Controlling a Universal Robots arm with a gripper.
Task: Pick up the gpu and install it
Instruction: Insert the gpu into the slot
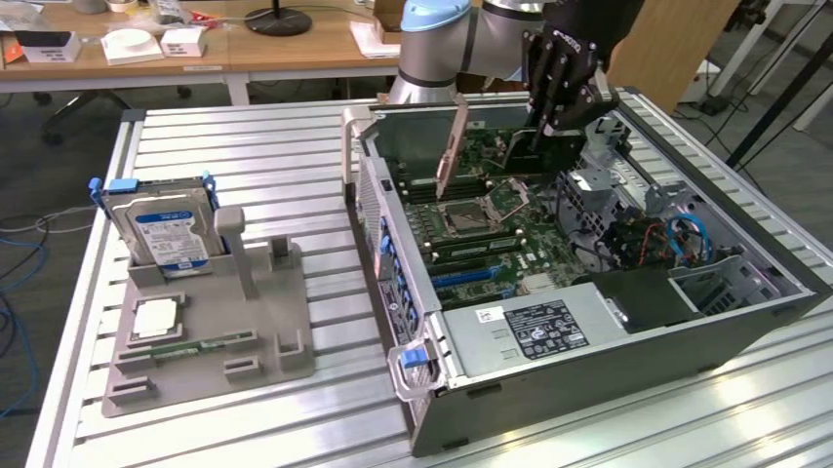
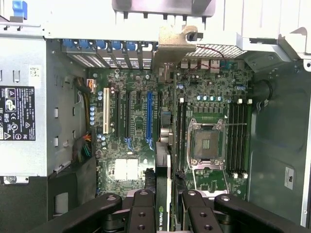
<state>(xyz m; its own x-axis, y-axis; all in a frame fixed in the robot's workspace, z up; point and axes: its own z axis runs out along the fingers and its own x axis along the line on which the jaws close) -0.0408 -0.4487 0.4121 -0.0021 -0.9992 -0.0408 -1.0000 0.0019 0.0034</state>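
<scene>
The gripper (image 2: pixel 165 204) is closed narrowly on the gpu (image 2: pixel 166 167), which hangs edge-on above the motherboard (image 2: pixel 121 165) inside the open computer case (image 1: pixel 625 361) — well away from the blue slot (image 2: pixel 149 114). The card is likely light and stiff but fragile — best pinched by its 2 flat faces near the top edge, clear of the contacts.

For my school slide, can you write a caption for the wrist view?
The gripper holds the gpu edge-on over the open computer's green motherboard.
</scene>
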